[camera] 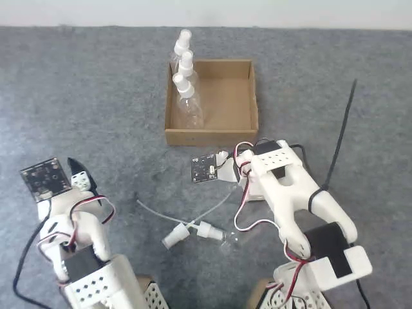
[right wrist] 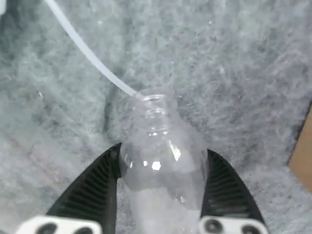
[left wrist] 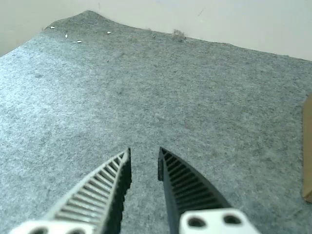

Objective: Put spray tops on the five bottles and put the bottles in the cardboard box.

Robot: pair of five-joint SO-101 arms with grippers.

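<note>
Three clear plastic bottles with white spray tops (camera: 187, 64) are standing along the left wall of the brown cardboard box (camera: 212, 136), so that part looks done. Now the right gripper (right wrist: 162, 155) is clamped on a fourth clear bottle (right wrist: 158, 117), mouth bare, with a thin white tube (right wrist: 92, 58) ending right at it. Two loose white spray tops (camera: 177, 235) lie on the grey felt worktop (camera: 96, 96) between the arms. The left gripper (left wrist: 144, 152) hovers, slightly apart, holding nothing. By my count, two cappings and two boxings remain.
</note>
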